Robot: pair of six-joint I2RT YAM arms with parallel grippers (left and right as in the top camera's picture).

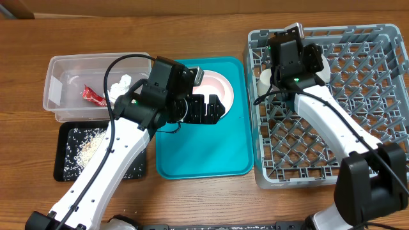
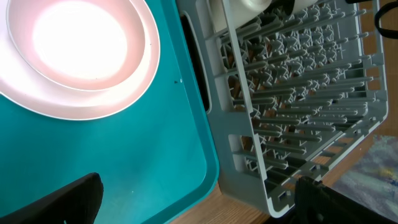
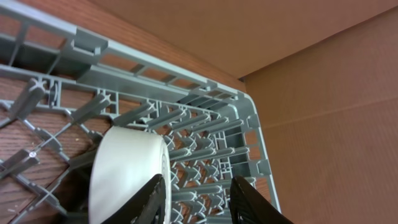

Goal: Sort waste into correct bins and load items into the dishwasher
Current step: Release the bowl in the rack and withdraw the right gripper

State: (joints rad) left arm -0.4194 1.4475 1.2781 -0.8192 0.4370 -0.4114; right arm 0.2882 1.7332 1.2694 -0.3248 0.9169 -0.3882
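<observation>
Two arms are working over the table [image 1: 192, 25]. From above, the left gripper [image 1: 208, 107] is hanging over the teal tray [image 1: 198, 156], partly over the pink plate [image 1: 220, 86]. Its wrist view is showing the jaws wide apart and holding nothing. Only the top view is showing the clear tub [image 1: 54, 108] with the red wrapper [image 1: 94, 96] and tissue [image 1: 121, 83], and the black tray [image 1: 64, 172] with rice [image 1: 86, 148]. The right wrist view is showing the right gripper [image 3: 199, 193], jaws a little apart and holding nothing, beside a white cup [image 3: 127, 174] lying sideways in the grey rack [image 3: 186, 81]
</observation>
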